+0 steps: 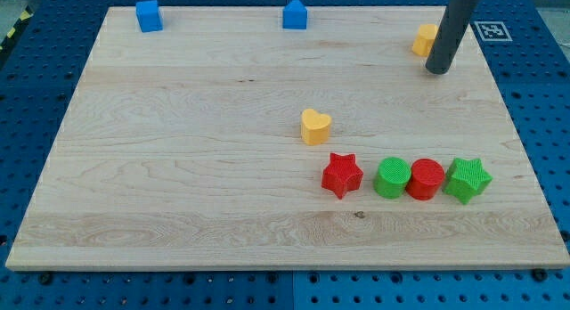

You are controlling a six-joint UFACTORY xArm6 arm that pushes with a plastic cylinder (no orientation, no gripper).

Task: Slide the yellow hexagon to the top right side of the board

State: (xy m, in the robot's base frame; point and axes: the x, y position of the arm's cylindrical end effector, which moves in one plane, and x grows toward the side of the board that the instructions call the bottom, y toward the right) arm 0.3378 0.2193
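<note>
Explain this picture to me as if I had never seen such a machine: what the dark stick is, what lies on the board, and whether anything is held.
There is one picture, from a single camera looking down at a wooden board. The dark stick is a robot arm's rod; my tip rests at the view's top right, right beside the yellow hexagon, which it partly hides. It only pushes and holds nothing. Also on the board are a blue cube, a blue house-shaped block, a yellow heart, and a row: red star, green cylinder, red cylinder, green star.
</note>
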